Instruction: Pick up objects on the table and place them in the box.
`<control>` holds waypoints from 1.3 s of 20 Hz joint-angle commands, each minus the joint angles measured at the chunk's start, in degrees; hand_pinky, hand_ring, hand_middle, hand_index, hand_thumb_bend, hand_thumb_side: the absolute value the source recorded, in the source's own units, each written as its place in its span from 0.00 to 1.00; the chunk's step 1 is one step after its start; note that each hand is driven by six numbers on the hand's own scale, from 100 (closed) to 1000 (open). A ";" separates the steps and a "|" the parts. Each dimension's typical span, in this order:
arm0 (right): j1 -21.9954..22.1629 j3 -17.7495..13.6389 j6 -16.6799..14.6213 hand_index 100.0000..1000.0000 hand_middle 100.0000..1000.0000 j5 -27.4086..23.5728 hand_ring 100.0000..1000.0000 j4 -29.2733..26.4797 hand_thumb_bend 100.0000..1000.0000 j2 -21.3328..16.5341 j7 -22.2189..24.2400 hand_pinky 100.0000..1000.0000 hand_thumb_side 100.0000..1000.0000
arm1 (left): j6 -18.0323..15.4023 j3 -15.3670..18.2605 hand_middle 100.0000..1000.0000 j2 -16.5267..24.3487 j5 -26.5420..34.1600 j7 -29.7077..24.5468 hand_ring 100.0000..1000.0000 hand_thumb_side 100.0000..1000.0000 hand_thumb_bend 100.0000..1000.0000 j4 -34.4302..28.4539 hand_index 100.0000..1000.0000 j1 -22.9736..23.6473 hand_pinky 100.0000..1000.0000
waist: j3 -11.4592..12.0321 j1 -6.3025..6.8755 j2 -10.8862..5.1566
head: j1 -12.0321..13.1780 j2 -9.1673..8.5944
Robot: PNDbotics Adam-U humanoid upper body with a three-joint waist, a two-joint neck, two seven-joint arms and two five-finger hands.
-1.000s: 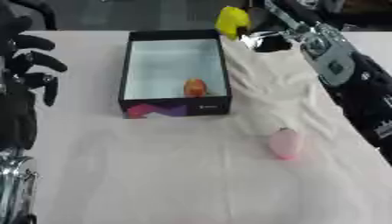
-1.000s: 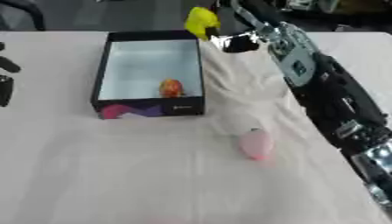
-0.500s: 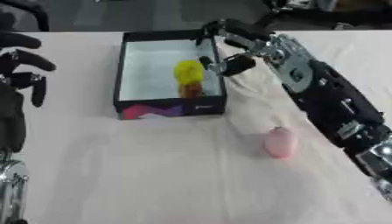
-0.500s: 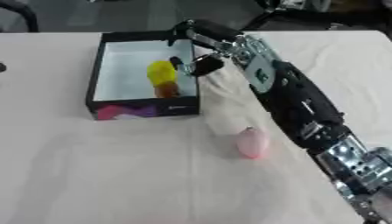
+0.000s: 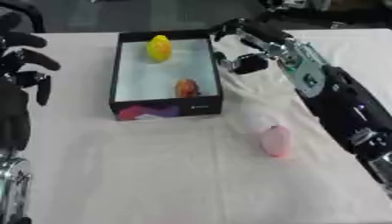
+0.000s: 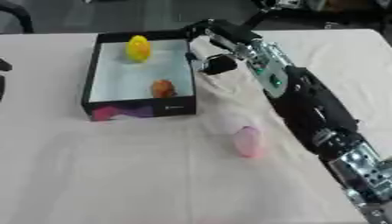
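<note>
A black box (image 5: 167, 109) with a pale blue floor stands at the middle left of the table. Inside it, a yellow object (image 5: 159, 48) lies at the far end and a small orange object (image 5: 186, 88) near the front right. On the cloth to the right of the box lies a pink object (image 5: 275, 141). My right hand (image 5: 257, 35) hovers beside the box's far right corner, fingers relaxed and holding nothing. My left hand (image 5: 23, 57) rests at the left edge, open with its fingers spread.
A white cloth (image 5: 153, 175) covers the table, rumpled to the right of the box. My right arm (image 5: 337, 100) stretches along the right side from the lower right, passing close to the pink object. Dark clutter shows beyond the far edge.
A second ago my right hand carried the yellow object toward the box. It has let go: the object now lies at the box's far end, and the hand has drawn back to the right.
</note>
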 commanded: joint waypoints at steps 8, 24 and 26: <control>19.57 -5.23 4.98 0.87 0.65 -12.66 0.78 -29.36 0.00 -7.14 3.29 0.83 0.22 | -0.41 1.75 0.50 2.42 -1.02 1.72 0.39 0.79 0.00 -0.60 0.78 0.80 0.00 | -2.66 -1.37 -0.77 | 3.31 -0.11; 33.26 -1.68 -1.50 0.85 0.73 1.80 0.83 -32.91 0.00 -3.71 15.98 0.86 0.47 | -0.37 1.92 0.50 2.64 -1.15 2.00 0.40 0.79 0.00 -0.44 0.78 1.06 0.00 | -3.31 -1.31 -0.68 | 3.97 -0.11; 33.37 -1.21 -2.62 0.85 0.73 3.46 0.83 -32.25 0.00 -3.59 16.10 0.86 0.48 | -0.36 1.93 0.50 2.64 -1.14 1.99 0.40 0.79 0.00 -0.44 0.78 1.03 0.00 | -3.31 -1.27 -0.66 | 4.01 -0.11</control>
